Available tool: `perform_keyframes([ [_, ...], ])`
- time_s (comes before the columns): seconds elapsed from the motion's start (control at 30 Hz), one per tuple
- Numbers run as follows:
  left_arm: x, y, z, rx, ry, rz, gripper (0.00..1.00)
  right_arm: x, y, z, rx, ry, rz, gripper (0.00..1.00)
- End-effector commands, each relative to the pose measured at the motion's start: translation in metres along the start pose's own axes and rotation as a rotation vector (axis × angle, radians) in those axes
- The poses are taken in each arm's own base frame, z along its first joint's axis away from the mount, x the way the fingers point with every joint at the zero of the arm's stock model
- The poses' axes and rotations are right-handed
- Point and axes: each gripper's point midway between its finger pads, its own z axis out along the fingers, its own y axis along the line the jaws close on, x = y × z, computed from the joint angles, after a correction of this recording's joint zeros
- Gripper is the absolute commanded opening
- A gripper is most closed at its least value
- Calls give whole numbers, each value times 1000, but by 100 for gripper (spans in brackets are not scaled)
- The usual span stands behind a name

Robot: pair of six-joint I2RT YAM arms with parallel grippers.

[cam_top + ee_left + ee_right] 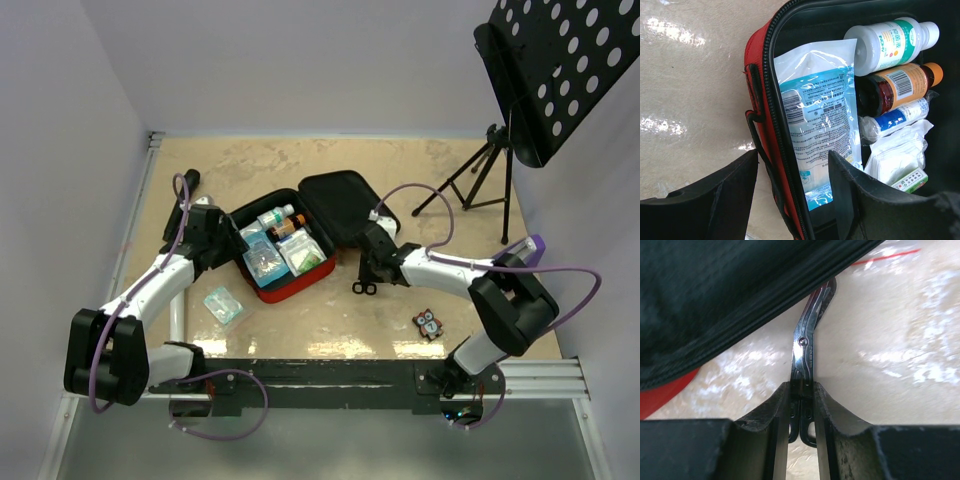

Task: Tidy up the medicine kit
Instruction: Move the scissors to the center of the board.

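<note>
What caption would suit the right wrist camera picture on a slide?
Right gripper pinches scissors on the table, tips at the zipper edge of the medicine kit.

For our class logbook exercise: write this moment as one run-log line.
left gripper: open, straddling medicine kit rim | right gripper: shut on scissors beside kit | kit: open, items inside

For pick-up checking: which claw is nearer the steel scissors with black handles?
Right. The right claw is closed around the scissors; the left claw straddles the wall of the red soft zip case, far from them.
</note>
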Motion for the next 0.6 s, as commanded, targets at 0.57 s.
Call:
perform_keyframes([
  [0.57,-3,-4,0,30,-18,-12,62,56,34,-35,-92,106,-82,49],
])
